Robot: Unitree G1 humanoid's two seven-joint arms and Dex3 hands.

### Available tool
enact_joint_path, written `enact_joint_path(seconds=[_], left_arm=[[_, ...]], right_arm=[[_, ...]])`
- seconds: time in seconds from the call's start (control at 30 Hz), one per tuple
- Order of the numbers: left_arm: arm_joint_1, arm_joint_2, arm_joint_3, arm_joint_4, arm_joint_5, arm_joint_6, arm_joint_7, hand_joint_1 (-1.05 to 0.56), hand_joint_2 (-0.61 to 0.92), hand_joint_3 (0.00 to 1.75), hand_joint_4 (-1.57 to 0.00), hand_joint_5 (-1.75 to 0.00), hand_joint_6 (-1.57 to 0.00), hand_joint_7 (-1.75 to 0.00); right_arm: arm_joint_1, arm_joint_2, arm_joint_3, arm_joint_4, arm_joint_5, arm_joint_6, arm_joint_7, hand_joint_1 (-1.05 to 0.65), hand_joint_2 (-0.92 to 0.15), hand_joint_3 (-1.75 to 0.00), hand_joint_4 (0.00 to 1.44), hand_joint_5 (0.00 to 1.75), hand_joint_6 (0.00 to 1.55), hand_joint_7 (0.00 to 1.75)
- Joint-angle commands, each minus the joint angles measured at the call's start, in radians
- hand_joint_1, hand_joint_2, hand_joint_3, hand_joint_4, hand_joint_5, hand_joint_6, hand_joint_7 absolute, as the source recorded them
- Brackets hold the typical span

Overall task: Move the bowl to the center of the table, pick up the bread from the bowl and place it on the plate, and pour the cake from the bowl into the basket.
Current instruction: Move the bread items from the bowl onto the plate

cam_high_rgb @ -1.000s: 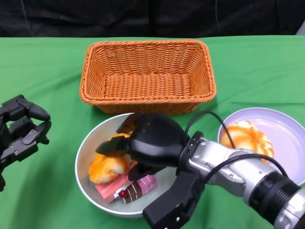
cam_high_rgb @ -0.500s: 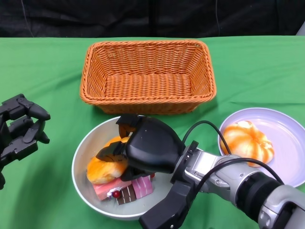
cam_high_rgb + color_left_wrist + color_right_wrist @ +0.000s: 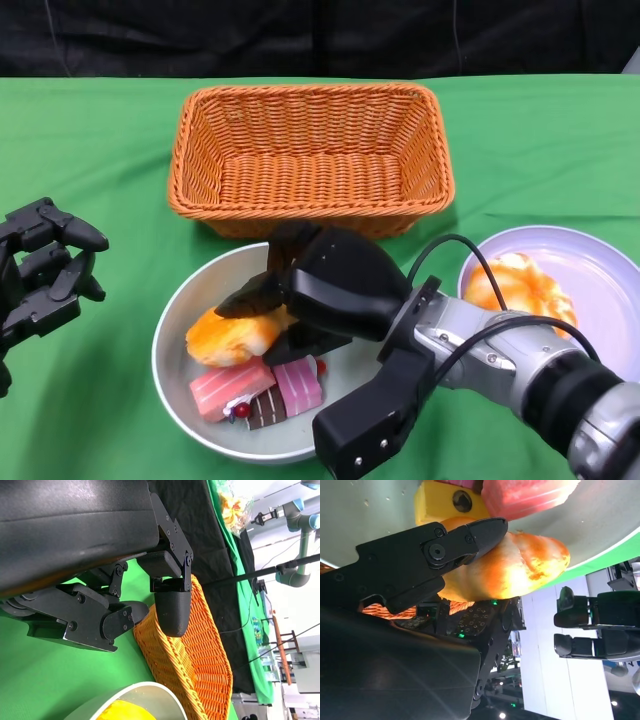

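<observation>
With the right robot hand (image 3: 300, 295) closed around the bread (image 3: 232, 335) inside the bowl (image 3: 175, 345), left robot hand (image 3: 45, 270) empty and loosely curled, the bread-transfer step is underway; next: lift it clear, carry it to the plate (image 3: 600, 290).

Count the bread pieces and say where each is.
2. One bread is in the bowl, held by the right hand; the other bread lies on the plate.

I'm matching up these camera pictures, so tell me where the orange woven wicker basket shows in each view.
Head view: orange woven wicker basket, upper centre, behind the pale round bowl.
Left wrist view: fills the lower middle, beside the bowl's rim.
Right wrist view: only an orange woven sliver behind the fingers.
Shared landmark: the bowl.
</observation>
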Motion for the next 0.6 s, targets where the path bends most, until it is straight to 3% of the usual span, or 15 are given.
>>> enact_joint_path(seconds=[0.03,0.23,0.43,0.6], left_arm=[[-0.011,0.018,0.001,0.005,0.006,-0.006,0.004,0.01,0.81,0.61,-0.67,-1.56,-0.71,-1.18],[-0.013,0.012,0.003,0.002,-0.012,0.004,-0.015,0.01,0.85,0.55,-0.65,-1.55,-0.71,-1.16],[-0.014,0.005,0.001,0.002,-0.013,-0.001,-0.004,0.04,0.85,0.56,-0.68,-1.48,-0.74,-1.07],[-0.014,0.001,0.002,-0.002,-0.014,0.003,0.002,0.04,0.83,0.57,-0.68,-1.41,-0.78,-0.89]], right_arm=[[0.073,-0.063,-0.135,-0.238,0.164,-0.024,0.104,-0.31,-0.89,0.0,0.75,1.2,1.15,0.05],[0.178,-0.078,-0.24,-0.488,0.295,0.061,0.285,-0.3,-0.92,-0.04,0.71,1.37,1.17,0.09],[0.288,-0.097,-0.333,-0.712,0.312,0.14,0.355,-0.24,-0.87,0.0,0.77,1.24,1.19,0.14],[0.364,-0.121,-0.405,-0.791,0.346,0.156,0.385,-0.2,-0.84,0.0,0.78,1.2,1.17,0.13]])
